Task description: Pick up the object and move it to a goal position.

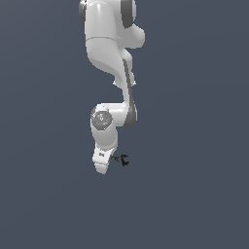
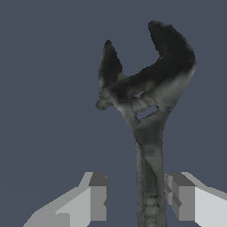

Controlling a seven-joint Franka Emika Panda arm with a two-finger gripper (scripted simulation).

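We are looking at a single white arm [image 1: 114, 73] reaching down from the top of the exterior view over a plain dark grey-blue ground. At its lower end the gripper [image 1: 115, 159] is pointing down at the ground, and the wrench [image 1: 122, 160] is showing as a tiny dark shape sticking out just beside it, forked end outward.

In the wrist view we are seeing the wrench [image 2: 148, 115] large and close: slim handle running down between the two pale fingers [image 2: 95, 197], open forked jaw at the far end, mottled dark grey to black. The handle is sitting nearer one finger than the other; a clear gap is showing on the wider side, and on the near side we cannot tell whether the pad is touching the handle. So we are recording the gripper [image 2: 142, 197] as straddling the handle, grip unconfirmed. We cannot tell from either view whether the wrench is resting on the ground or lifted.
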